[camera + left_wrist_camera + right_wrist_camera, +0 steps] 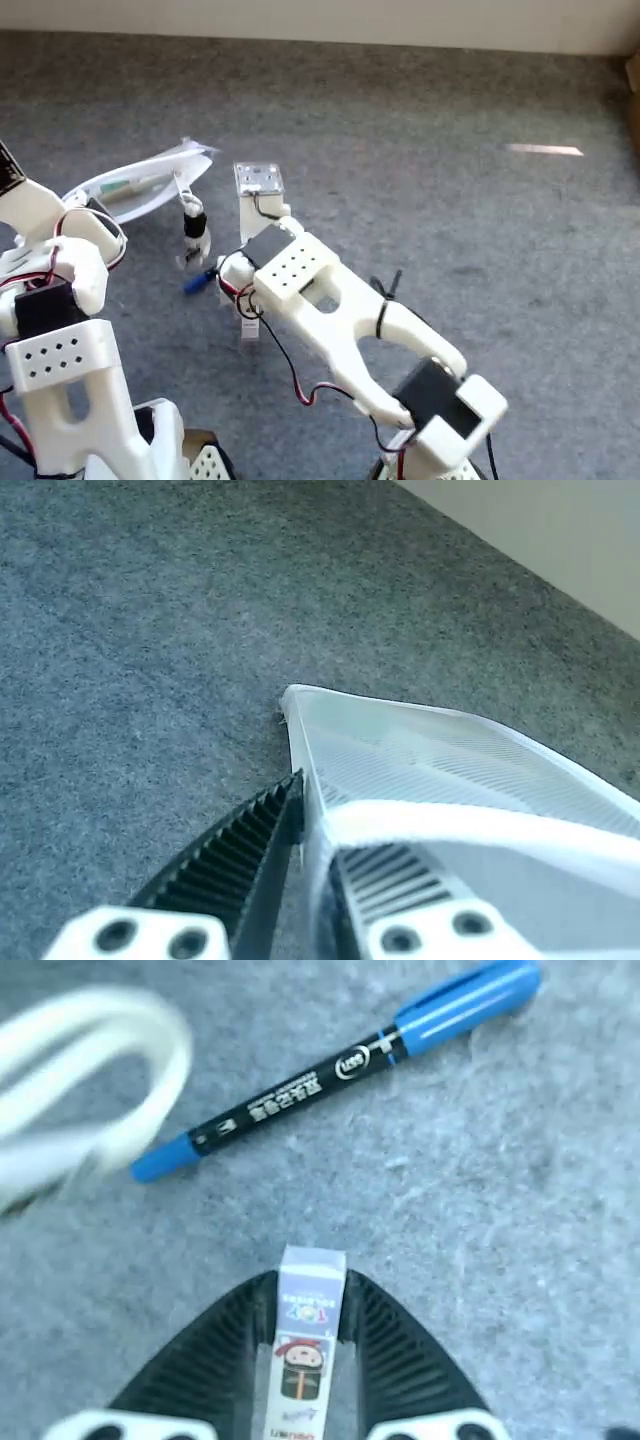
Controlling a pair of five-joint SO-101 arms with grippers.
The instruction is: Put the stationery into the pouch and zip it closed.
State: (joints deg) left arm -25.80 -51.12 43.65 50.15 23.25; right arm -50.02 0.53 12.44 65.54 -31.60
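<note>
A translucent white mesh pouch lies at the back left, with a greenish item showing through it. My left gripper is shut on the edge of the pouch, and in the high view this left gripper sits at the pouch's near end. My right gripper is shut on a small white eraser in a printed sleeve. A blue and black pen lies on the carpet just beyond it. From above, the right gripper points down beside the pen.
A white object with a black band stands between the pouch and the pen. A blurred white loop crosses the right wrist view near the pen's tip. Grey carpet stretches open to the right and back.
</note>
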